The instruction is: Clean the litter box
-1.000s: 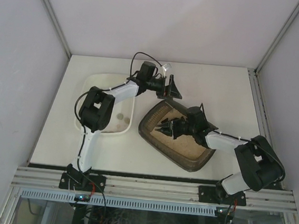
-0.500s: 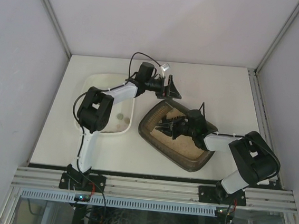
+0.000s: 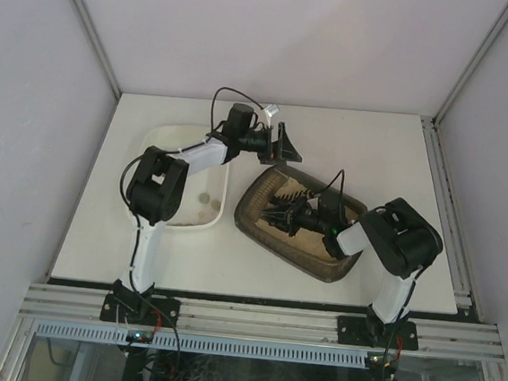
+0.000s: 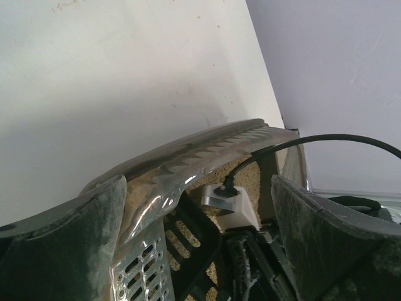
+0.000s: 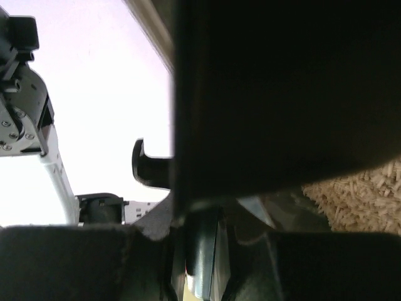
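Note:
The litter box [image 3: 337, 263] is a dark brown tray with beige litter [image 3: 308, 236], lying at an angle in the middle of the table. My left gripper [image 3: 282, 148] is open at the box's far rim; in the left wrist view [image 4: 197, 185] the shiny rim [image 4: 188, 153] runs between the spread fingers [image 4: 69, 251]. My right gripper [image 3: 286, 214] is low inside the box, shut on a black slotted scoop [image 3: 268, 213]. The scoop also shows in the left wrist view [image 4: 194, 241]. In the right wrist view the scoop [image 5: 282, 94] fills the frame above the litter [image 5: 363, 188].
A plain white tray [image 3: 165, 137] lies left of the litter box, with two small lumps [image 3: 203, 200] at its near end. The left arm reaches over this tray. Grey walls enclose the table on three sides.
My right gripper has sunk deeper into the litter box, and its arm has folded in toward the box. My left gripper has shifted slightly left along the far rim.

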Robot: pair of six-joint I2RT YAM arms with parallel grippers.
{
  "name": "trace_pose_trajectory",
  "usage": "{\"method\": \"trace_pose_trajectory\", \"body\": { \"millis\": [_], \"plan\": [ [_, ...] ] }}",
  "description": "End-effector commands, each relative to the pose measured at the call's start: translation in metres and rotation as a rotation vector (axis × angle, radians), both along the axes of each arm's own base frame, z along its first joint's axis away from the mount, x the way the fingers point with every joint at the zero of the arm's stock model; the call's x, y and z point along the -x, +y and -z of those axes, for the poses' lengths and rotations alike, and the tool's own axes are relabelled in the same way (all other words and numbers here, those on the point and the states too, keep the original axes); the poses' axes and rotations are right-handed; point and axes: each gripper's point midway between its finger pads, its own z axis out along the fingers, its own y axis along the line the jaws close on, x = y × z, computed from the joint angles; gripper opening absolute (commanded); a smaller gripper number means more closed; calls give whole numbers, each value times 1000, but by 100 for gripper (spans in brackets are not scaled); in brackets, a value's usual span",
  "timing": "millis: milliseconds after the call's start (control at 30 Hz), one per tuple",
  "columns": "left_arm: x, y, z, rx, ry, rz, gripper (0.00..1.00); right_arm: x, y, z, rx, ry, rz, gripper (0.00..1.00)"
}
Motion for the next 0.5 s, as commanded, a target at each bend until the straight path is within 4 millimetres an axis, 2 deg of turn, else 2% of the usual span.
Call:
{"method": "trace_pose_trajectory", "body": {
  "millis": [0, 200, 467],
  "plan": [
    [31, -4, -35, 60, 50, 87, 100, -14, 3, -24, -122, -179, -8, 0],
    [11, 17, -40, 64, 39, 31, 100, 3, 4, -25, -87, -230, -87, 0],
    [7, 24, -41, 58, 36, 16, 100, 25, -7, -24, 64, -260, -165, 0]
  ]
}}
